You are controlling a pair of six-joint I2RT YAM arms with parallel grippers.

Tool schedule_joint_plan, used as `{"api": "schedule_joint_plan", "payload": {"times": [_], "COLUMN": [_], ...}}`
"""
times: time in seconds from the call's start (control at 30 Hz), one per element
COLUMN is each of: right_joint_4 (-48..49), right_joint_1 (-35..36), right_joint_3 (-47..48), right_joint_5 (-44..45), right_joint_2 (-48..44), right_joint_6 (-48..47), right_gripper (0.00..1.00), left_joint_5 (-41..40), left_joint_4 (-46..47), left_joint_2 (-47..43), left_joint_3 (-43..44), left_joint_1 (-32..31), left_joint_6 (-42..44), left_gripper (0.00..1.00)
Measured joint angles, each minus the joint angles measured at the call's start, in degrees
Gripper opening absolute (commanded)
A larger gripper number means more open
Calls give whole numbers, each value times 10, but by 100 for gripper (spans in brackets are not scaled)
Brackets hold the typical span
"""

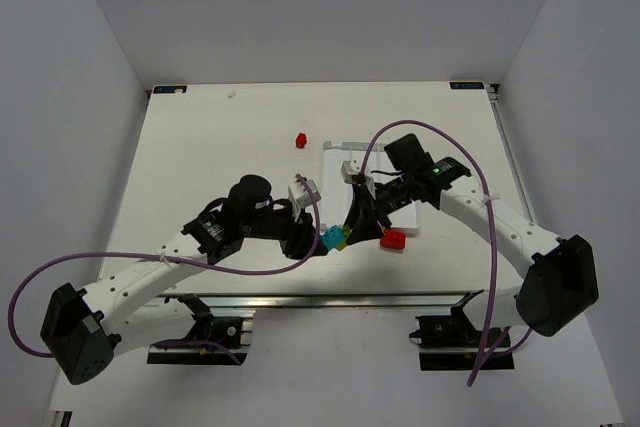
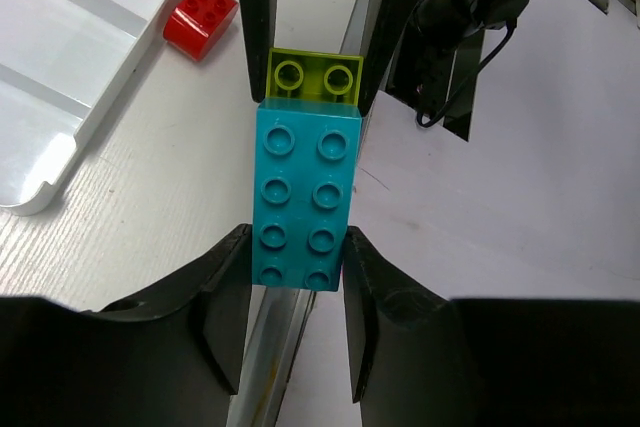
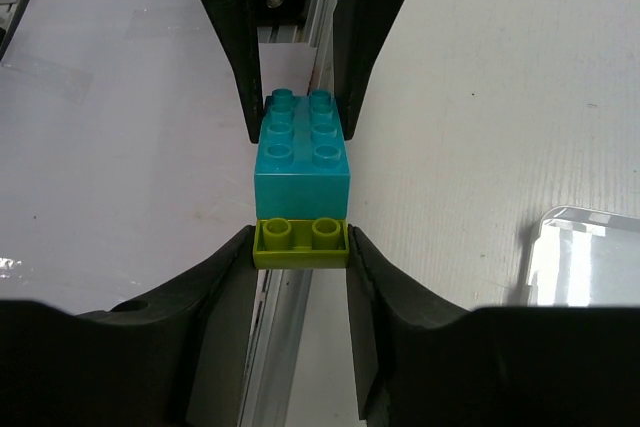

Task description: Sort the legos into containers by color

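Left gripper (image 2: 296,252): jaws drawn in on the near end of the cyan brick (image 2: 305,182), fingers touching both long sides. Right gripper (image 3: 300,247): jaws part open, clamped on the lime brick (image 3: 300,237). The lime brick is joined to the cyan brick's far end, straight ahead of the left jaws. Red brick (image 2: 201,19) sits ahead-left of the left jaws, just beside the tray (image 2: 40,197).

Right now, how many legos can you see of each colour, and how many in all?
red legos: 2
cyan lego: 1
lime lego: 1
Total: 4 in view
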Motion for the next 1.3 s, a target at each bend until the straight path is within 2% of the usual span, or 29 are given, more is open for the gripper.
{"api": "schedule_joint_plan", "payload": {"times": [0.1, 0.43, 0.77, 0.87, 1.13, 1.3], "right_joint_4": [0, 5, 18, 69, 217, 275], "right_joint_1": [0, -5, -36, -48, -102, -130], "right_joint_3": [0, -9, -66, -97, -149, -164], "right_joint_5": [0, 4, 72, 139, 344, 412], "right_joint_2": [1, 1, -3, -29, -141, -156], "right_joint_6": [0, -15, -12, 37, 183, 235], "right_gripper": [0, 0, 0, 0, 0, 0], "left_joint_5": [-1, -21, -122, -169, -300, -385], "left_joint_4": [0, -11, -11, -1, 70, 84], "left_joint_2": [-1, -26, -37, -5, 176, 288], "left_joint_3": [0, 2, 25, 33, 84, 144], "left_joint_1": [0, 6, 15, 15, 10, 9], "left_joint_6": [0, 0, -4, -15, -88, -145], "left_gripper": [0, 0, 0, 0, 0, 0]}}
